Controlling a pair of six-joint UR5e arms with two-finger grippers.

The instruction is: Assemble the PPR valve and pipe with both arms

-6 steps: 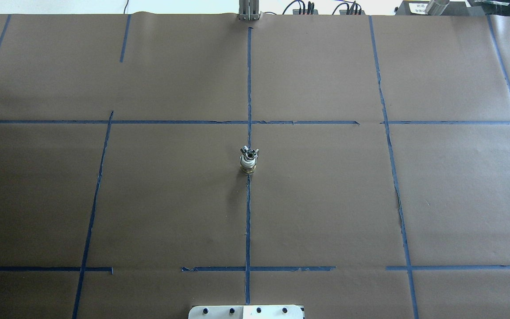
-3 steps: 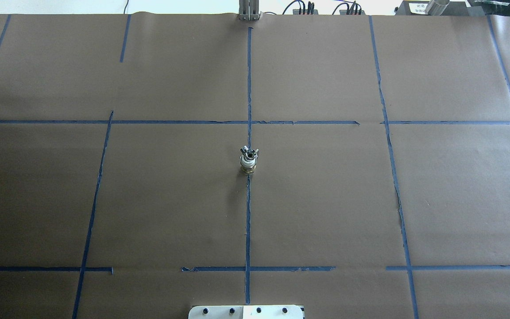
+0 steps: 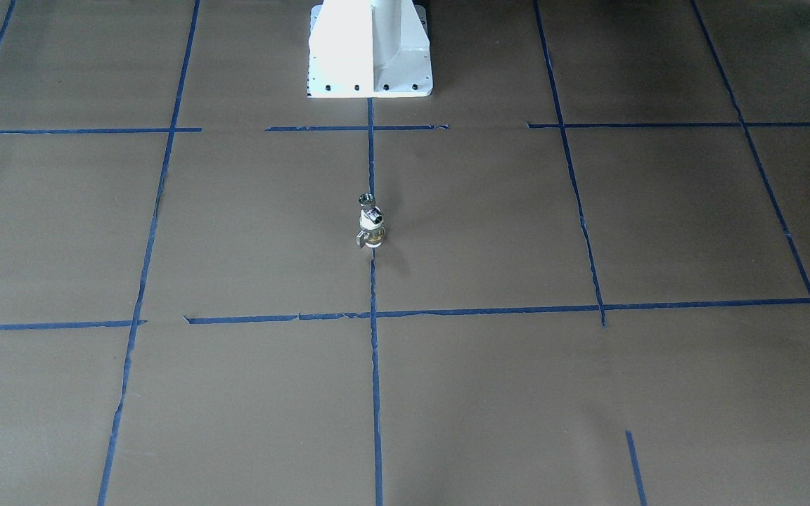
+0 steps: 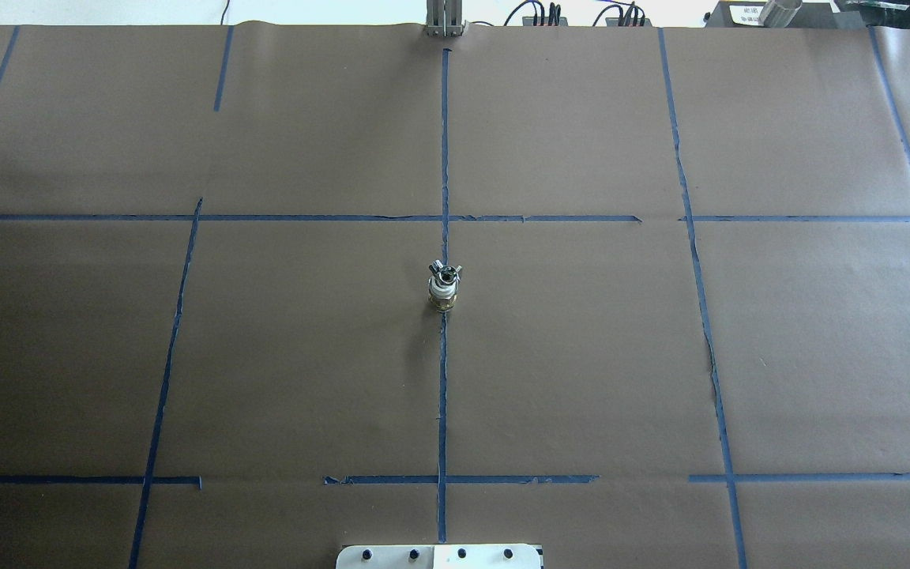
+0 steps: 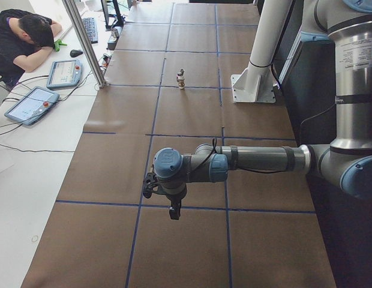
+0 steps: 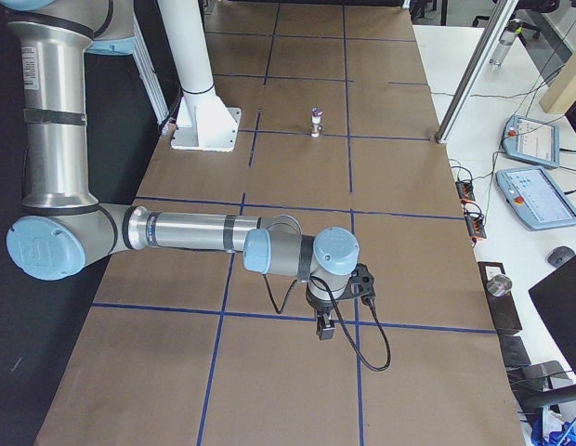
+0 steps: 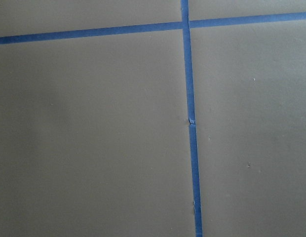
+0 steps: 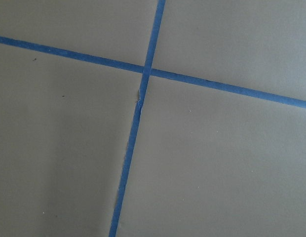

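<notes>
Though each hangs low over the brown paper (image 5: 264, 252), I cannot tell whether the left gripper (image 5: 172, 211) or the right gripper (image 6: 323, 327) is parted or clenched. Well away from both, between them, the pipe (image 4: 445, 274) stands atop the PPR valve (image 4: 443, 295), upright on the blue tape (image 4: 442, 379). A sideways brush on approach could topple that narrow stack.

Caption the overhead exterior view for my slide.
Chrome pipe atop PPR valve, upright on the centre tape line, ahead of the white pedestal base.
</notes>
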